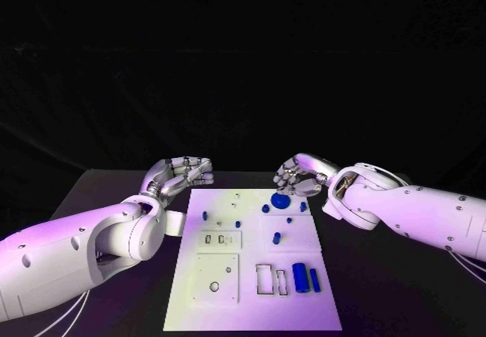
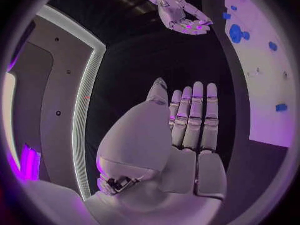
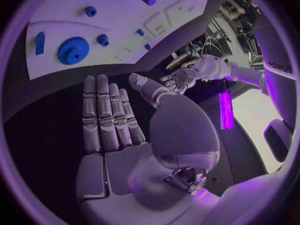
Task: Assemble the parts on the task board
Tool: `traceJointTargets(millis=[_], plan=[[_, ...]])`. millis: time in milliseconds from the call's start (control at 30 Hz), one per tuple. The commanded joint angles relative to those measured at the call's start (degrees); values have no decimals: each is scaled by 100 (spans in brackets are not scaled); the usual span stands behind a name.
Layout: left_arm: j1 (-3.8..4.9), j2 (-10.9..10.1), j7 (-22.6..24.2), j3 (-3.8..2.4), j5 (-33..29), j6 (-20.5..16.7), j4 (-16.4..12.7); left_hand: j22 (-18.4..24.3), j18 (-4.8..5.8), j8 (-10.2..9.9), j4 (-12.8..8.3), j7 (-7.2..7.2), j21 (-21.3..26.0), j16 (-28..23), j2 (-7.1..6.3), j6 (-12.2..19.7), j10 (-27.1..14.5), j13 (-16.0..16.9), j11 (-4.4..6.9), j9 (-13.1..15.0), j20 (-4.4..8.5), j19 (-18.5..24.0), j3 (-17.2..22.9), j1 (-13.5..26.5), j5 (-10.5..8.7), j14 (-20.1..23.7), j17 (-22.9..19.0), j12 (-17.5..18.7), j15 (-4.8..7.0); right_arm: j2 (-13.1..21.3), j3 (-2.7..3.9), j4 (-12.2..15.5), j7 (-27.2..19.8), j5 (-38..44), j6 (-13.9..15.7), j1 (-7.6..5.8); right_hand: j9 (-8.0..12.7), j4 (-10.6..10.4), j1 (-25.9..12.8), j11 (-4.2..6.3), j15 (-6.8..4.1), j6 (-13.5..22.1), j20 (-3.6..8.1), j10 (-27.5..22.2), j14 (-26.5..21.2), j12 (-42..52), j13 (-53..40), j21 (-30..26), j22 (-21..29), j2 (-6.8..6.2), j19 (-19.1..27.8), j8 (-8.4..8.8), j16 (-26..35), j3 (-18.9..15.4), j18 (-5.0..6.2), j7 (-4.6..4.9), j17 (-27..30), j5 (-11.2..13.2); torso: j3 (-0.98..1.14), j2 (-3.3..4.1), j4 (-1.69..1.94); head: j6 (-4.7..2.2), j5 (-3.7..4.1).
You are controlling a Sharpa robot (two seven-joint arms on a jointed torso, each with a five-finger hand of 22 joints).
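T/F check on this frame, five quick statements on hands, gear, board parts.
1. The left hand holds a blue part. False: it holds nothing; the left wrist view shows its fingers straight and empty.
2. The blue gear lies on the task board near its far edge. True.
3. The right hand hangs just past the board's far edge, close to the gear. True.
4. The big blue cylinder is in the right hand. False: it lies on the board's near part, beside a smaller blue piece.
5. Both hands are empty. True.
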State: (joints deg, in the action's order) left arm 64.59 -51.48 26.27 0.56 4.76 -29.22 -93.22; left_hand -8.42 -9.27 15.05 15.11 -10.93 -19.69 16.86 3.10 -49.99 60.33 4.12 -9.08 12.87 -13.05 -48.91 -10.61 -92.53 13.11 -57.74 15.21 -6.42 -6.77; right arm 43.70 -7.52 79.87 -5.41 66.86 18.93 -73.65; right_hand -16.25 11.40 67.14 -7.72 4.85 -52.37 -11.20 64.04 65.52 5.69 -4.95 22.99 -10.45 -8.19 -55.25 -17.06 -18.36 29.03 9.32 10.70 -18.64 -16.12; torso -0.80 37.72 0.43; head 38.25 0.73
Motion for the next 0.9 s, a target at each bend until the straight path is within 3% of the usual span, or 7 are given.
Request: traceJointTargets(millis=[33, 100, 200, 233, 367, 567, 900], plan=[[15, -48, -47, -27, 178, 309, -171, 23, -108, 11, 30, -9, -1, -24, 14, -15, 31, 1, -5, 28, -4, -36, -57, -54, 21, 13, 42, 57, -12, -57, 4, 63, 692, 1477, -471, -27, -316, 23, -50, 157, -335, -185, 363, 214, 1072, -189, -149, 956, -590, -216, -806, 21, -1104, -168, 96, -113, -1115, -116, -27, 155, 44, 7, 30], [17, -86, -59, -48, 168, 339, -266, 36, -104, -9, 48, -23, 16, -63, 9, 10, 14, -1, -20, 43, -13, -36, -88, -57, 20, 60, 64, 97, -27, -107, 5, 78, 782, 1680, -530, -38, -394, 14, -77, 198, -386, -186, 429, 211, 1232, -187, -223, 1415, -919, -229, -929, 83, -1814, -179, 80, -133, -1619, -109, -37, 211, 62, 10, 28], [21, -149, -71, -74, 150, 359, -389, 46, -102, -22, 58, -33, 28, -88, 9, 28, 1, -2, -30, 54, -19, -36, -108, -59, 20, 89, 79, 125, -37, -202, 4, 71, 872, 1917, -562, -46, -560, -17, -124, 175, -364, -179, 435, 89, 1131, -186, -346, 2185, -1586, -243, -740, 186, -2994, -128, 69, -124, -2397, -106, -43, 294, 54, 8, 33], [22, -166, -75, -82, 139, 366, -424, 49, -101, -25, 61, -35, 32, -96, 9, 31, -2, -2, -33, 58, -21, -35, -114, -60, 19, 98, 84, 133, -40, -235, 4, 61, 907, 1982, -580, -48, -601, -25, -138, 174, -361, -176, 426, 50, 1265, -179, -374, 2710, -2222, -256, -913, 207, -3554, -130, -1, -125, -2864, -112, -43, 312, 52, 16, 39], [28, -195, -87, -107, 100, 395, -512, 56, -100, -33, 66, -41, 41, -114, 8, 42, -13, -3, -41, 67, -26, -34, -129, -63, 16, 118, 95, 153, -48, -342, -1, -8, 1028, 2178, -640, -35, -734, -53, -173, 164, -346, -173, 396, -15, 1567, -166, -465, 4003, -3840, -278, -1351, 272, -4791, -127, -183, -120, -3885, -133, -44, 380, 75, 34, 41], [39, -225, -104, -129, 83, 425, -570, 62, -99, -43, 71, -49, 49, -133, 10, 55, -25, -4, -48, 76, -31, -35, -145, -64, 10, 137, 108, 174, -55, -408, -5, -56, 1185, 2357, -662, -13, -830, -71, -181, 159, -343, -169, 380, -64, 1855, -176, -515, 4864, -5008, -294, -1821, 322, -5555, -110, -349, -115, -4611, -152, -54, 440, 89, 21, 41], [45, -247, -121, -138, 71, 440, -584, 68, -99, -51, 76, -57, 55, -148, 12, 65, -36, -5, -50, 83, -35, -37, -160, -65, -4, 153, 119, 192, -59, -486, -8, -143, 1270, 2468, -740, 3, -870, -80, -172, 161, -344, -178, 377, -83, 1958, -174, -531, 5180, -5462, -284, -2035, 337, -5799, -90, -422, -122, -4869, -151, -59, 464, 130, 17, 63]])
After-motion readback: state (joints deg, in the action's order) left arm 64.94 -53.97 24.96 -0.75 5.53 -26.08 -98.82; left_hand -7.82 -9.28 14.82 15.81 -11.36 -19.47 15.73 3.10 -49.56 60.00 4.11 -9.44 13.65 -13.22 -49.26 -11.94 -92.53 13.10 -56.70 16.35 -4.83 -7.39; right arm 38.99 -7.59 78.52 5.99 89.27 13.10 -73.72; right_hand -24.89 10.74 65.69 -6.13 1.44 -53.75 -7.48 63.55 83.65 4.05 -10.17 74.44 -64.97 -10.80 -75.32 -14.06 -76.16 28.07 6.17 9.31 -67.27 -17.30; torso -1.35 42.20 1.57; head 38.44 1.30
